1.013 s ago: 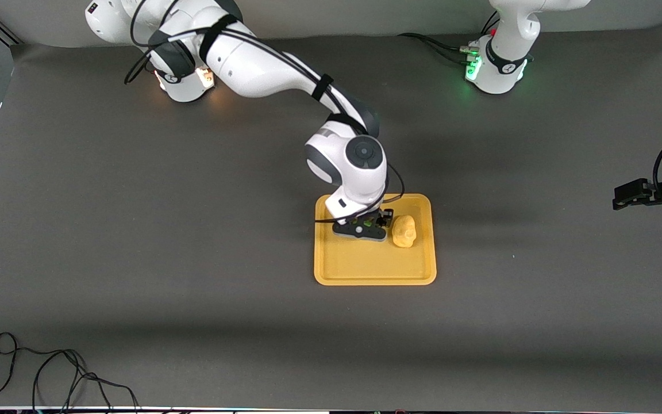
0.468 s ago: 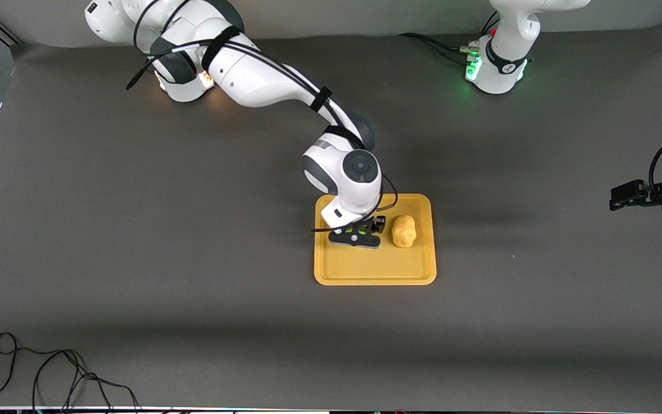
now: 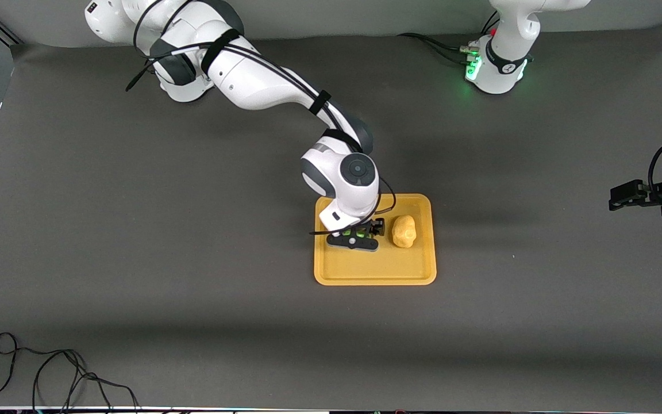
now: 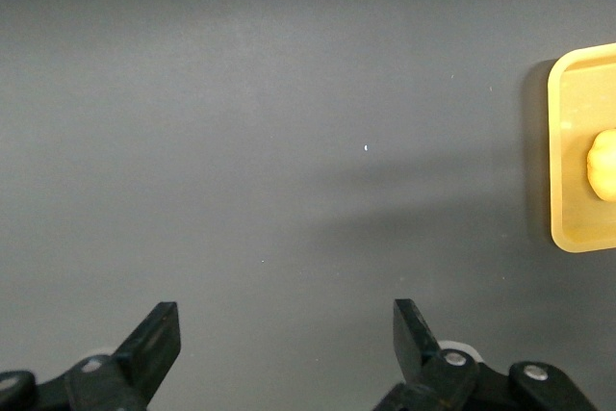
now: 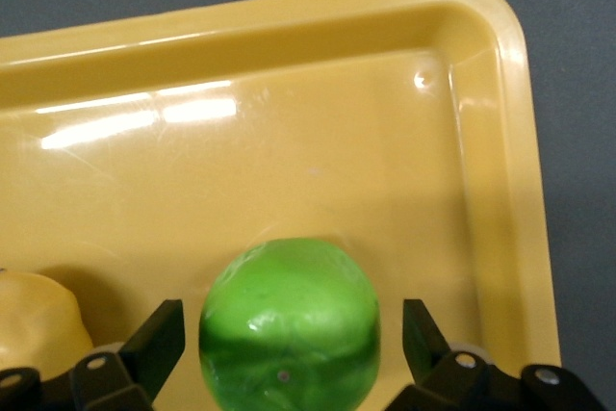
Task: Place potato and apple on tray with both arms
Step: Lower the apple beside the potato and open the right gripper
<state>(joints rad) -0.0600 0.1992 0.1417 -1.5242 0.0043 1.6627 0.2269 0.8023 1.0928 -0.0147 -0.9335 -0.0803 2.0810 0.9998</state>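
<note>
The flat rectangular orange-yellow plastic tray point(image 3: 374, 270) lies on the dark grey desk point(image 3: 135, 230). On it sit the lumpy pale yellow potato point(image 3: 403, 231) and, just beside it toward the right arm's end, the small round green apple point(image 5: 289, 324), between the spread fingers of the right hand point(image 3: 360, 234). The left hand point(image 4: 289, 358) waits, fingers apart, over bare desk at its own end, well apart from the tray

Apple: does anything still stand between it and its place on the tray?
Nothing visible does. The apple already sits on the tray, beside the potato, between the fingers of the open right claw. The left claw waits open over bare table.
</note>
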